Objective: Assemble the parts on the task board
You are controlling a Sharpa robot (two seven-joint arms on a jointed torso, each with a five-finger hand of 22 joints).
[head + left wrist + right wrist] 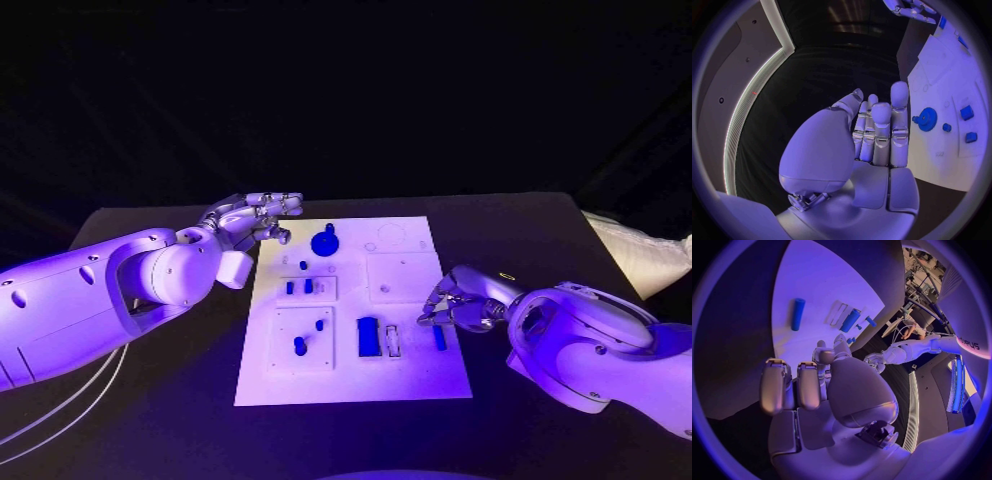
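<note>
Task board (418,385) — left hand (257,218) empty, fingers straight; right hand (459,305) empty, fingers curled.

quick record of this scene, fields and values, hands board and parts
board: white task board in the middle of the black table
left hand: at the board's far left corner, fingers straight, holding nothing
right hand: over the board's right edge, empty
gear: blue gear on the board's far part
rod: blue rod near the right hand
block: blue block on the board's near part

I see glossy white arm shells, rounded | silver segmented hands: left hand (257,218), right hand (459,305) | pale cables trailing under left arm (101,300)
</note>
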